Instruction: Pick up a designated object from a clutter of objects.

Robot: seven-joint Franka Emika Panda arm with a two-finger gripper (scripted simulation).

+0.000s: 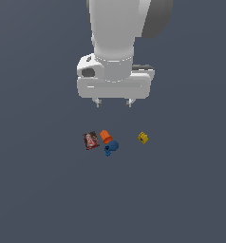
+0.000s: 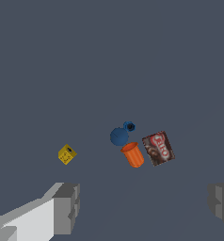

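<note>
Floor (image 1: 39, 190) of plain grey (small clutter (image 1: 105, 142) near centre)

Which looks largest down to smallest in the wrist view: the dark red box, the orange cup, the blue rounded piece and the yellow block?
1. Dark red box
2. Orange cup and blue rounded piece: too alike to rank
3. Yellow block, smallest
</note>
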